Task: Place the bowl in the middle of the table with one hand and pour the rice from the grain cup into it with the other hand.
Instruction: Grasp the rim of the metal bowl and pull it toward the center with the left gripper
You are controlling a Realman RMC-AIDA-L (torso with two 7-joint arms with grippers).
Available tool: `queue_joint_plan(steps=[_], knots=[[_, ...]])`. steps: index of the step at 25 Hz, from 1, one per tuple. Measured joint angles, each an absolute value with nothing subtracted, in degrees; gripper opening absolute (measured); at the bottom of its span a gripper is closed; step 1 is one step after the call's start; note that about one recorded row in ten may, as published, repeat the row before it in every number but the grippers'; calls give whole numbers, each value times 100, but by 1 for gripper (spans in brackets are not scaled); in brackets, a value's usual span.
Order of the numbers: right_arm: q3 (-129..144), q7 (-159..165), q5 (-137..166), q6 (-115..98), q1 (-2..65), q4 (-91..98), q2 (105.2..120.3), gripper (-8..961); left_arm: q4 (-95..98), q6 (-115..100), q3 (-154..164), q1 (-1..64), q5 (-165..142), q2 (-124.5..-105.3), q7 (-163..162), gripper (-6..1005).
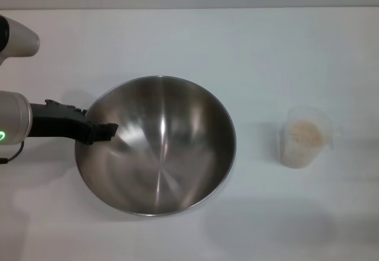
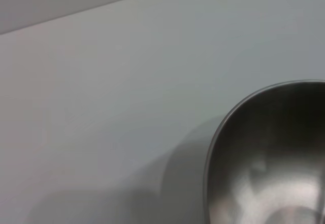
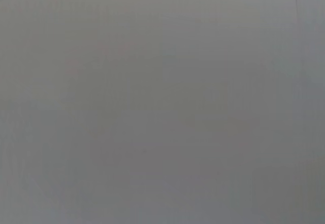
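- One arm's working here: my left pincer (image 1: pixel 105 132) sits at the bowl's (image 1: pixel 160 148) left rim, closing on it, so I can set it mid-bench (image 1: pixel 177 42).
- Bowl's roughly central, empty.
- Cup (image 1: pixel 305 138) stands well off to the right, rice (image 1: pixel 305 133) inside, upright so nothing spills.
- My right pincer isn't visible, likely parked until pouring.
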State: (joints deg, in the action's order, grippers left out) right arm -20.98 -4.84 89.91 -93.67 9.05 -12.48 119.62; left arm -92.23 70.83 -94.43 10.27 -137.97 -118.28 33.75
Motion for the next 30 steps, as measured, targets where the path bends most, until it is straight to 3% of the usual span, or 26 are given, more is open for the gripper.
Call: queue_joint_plan(steps=[9, 14, 17, 24, 30], knots=[[-2101, -504, 8991, -9367, 950, -1238, 11961, 837, -9134, 7121, -9423, 1159, -13789, -11830, 3421, 521], [-2105, -516, 8990, -9368, 957, -1238, 11962, 838, -9184, 7137, -9432, 1172, -13762, -11830, 3429, 306], [-2109, -516, 8988, -9368, 964, -1239, 11962, 838, -9169, 7235, -9460, 1256, -13709, -11826, 3431, 87], [-2110, -516, 8984, -9370, 976, -1240, 11962, 838, -9143, 7469, -9509, 1478, -13689, -11821, 3434, 48], [-2110, -510, 8982, -9370, 976, -1240, 11958, 837, -9019, 8060, -9867, 2054, -13511, -11816, 3491, 44]])
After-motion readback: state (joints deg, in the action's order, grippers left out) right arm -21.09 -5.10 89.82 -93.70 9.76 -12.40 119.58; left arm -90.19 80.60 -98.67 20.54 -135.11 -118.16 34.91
